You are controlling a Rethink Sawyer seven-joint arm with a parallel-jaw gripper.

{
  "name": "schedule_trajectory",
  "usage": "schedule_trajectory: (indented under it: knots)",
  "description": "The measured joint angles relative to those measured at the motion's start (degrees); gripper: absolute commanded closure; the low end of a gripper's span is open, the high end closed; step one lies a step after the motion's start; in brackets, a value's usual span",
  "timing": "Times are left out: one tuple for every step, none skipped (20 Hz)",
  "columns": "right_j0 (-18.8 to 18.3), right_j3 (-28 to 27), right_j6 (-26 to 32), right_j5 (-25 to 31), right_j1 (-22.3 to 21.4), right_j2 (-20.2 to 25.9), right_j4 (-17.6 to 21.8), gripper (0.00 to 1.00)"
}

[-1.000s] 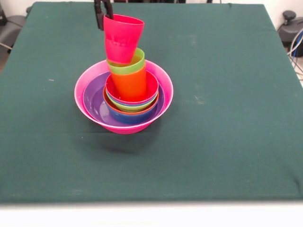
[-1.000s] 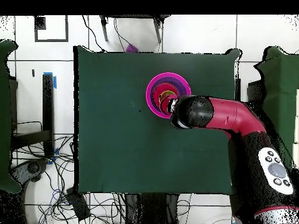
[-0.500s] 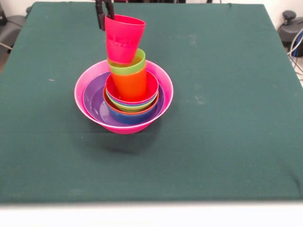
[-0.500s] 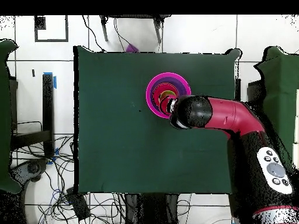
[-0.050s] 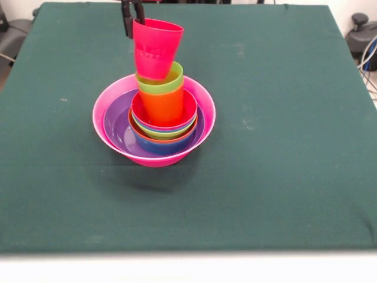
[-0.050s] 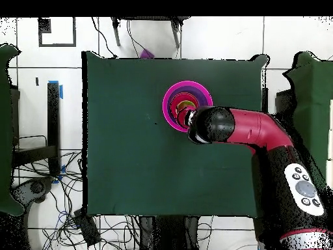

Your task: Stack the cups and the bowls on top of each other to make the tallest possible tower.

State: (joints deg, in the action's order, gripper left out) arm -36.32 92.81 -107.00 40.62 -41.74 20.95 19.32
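Red-pink cup point(image 5: 156, 48) held above tower, tilted, base over lime green cup point(image 5: 159, 82) mouth, not yet seated. Gripper point(image 5: 131, 16) pinching cup rim at left side. Tower sits in pink bowl point(image 5: 109, 99) mid-table. Step: placing last cup. Next move likely calls for levelling cup, lowering into green cup, then release.

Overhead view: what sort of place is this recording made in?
Most likely a robotics lab. A table under green cloth stands on a white tiled floor, loose cables tangle beside it, and a red robot arm reaches over the tower of plastic bowls.
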Motion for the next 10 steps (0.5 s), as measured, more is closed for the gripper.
schedule_trajectory:
  knots:
    - [0.1,0.0,0.0,0.0,0.0,0.0,0.0,1.0]
    - [0.2,0.0,0.0,0.0,0.0,0.0,0.0,0.0]
    - [0.3,0.0,0.0,0.0,0.0,0.0,0.0,0.0]
    - [0.4,0.0,0.0,0.0,0.0,0.0,0.0,0.0]
    - [0.4,0.0,0.0,0.0,0.0,0.0,0.0,0.0]
    - [0.5,0.0,0.0,0.0,0.0,0.0,0.0,0.0]
    - [0.5,0.0,0.0,0.0,0.0,0.0,0.0,0.0]
    - [0.6,0.0,0.0,0.0,0.0,0.0,0.0,0.0]
    - [0.6,0.0,0.0,0.0,0.0,0.0,0.0,0.0]
    - [0.6,0.0,0.0,0.0,0.0,0.0,0.0,0.0]
